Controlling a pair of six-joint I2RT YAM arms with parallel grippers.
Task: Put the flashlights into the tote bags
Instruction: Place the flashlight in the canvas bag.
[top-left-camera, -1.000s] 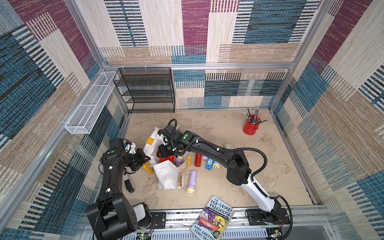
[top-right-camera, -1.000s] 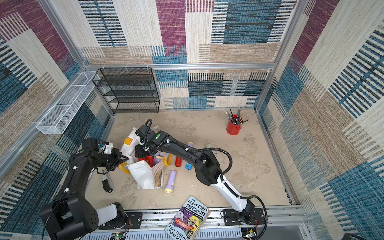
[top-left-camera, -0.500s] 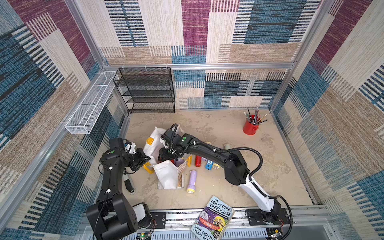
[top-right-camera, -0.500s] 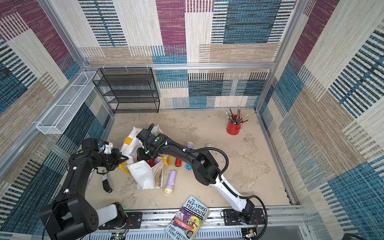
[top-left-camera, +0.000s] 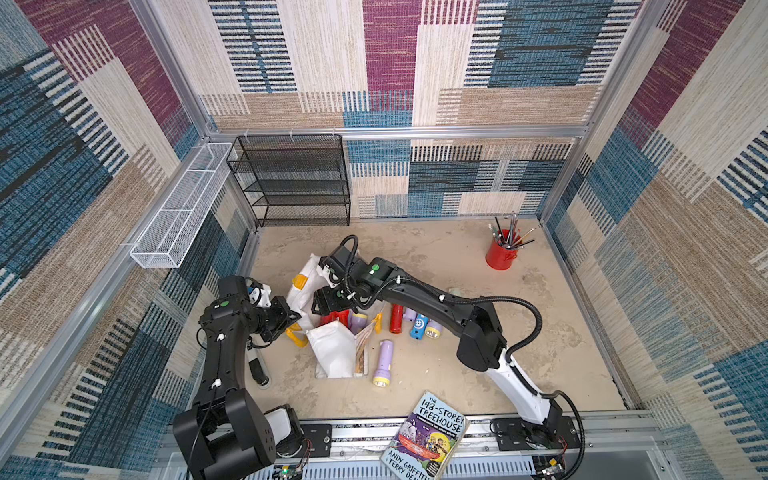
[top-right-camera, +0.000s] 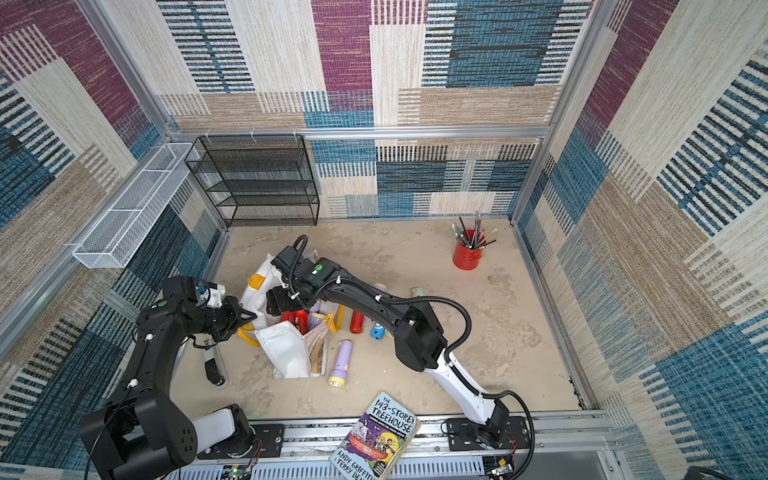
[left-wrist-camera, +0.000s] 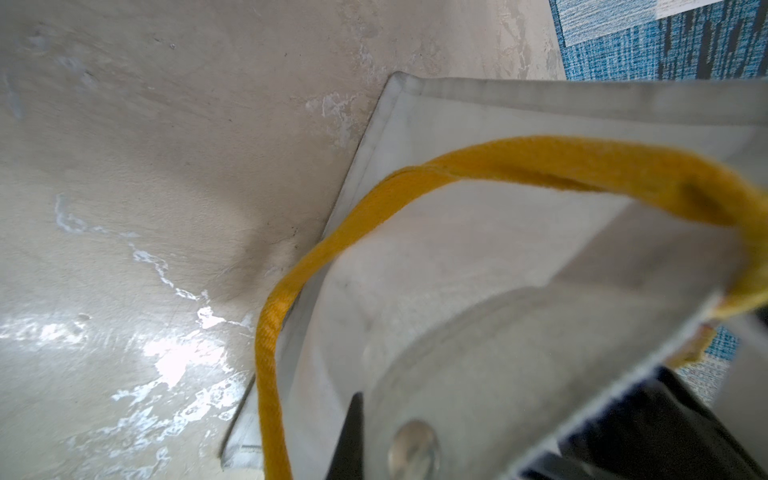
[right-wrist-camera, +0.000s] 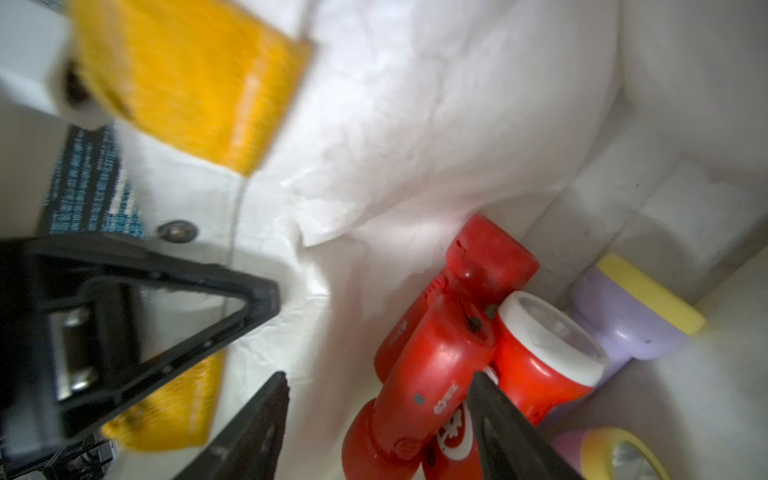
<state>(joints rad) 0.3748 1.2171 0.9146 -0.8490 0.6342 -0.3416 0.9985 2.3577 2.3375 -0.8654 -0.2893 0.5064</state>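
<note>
My left jaws are clamped on the rim of the white boxy fabric tote bag (top-left-camera: 332, 353) with yellow handles, its mouth open. My right jaws are spread apart down inside it, straddling a red plastic flashlight (right-wrist-camera: 432, 374), not gripping it, beside a lilac flashlight with a yellow head (right-wrist-camera: 631, 316). A loose lilac flashlight (top-left-camera: 383, 360) and a blue flashlight (top-left-camera: 419, 326) lie on the beige worktop (top-left-camera: 457, 257) just beside the bag

Both top views are bright, sharp and evenly lit from overhead, with only soft shadows under the arms (top-left-camera: 436, 299) and wide-angle stretch at the edges. Beside the left gripper (top-left-camera: 292, 319), glare whitens the floor (left-wrist-camera: 174, 361). Near the right gripper (right-wrist-camera: 380, 380), the yellow handle (right-wrist-camera: 187, 83) of the bag (right-wrist-camera: 457, 104) is smeared with blur. The red flashlights (right-wrist-camera: 436, 353) ahead are fairly sharp.
</note>
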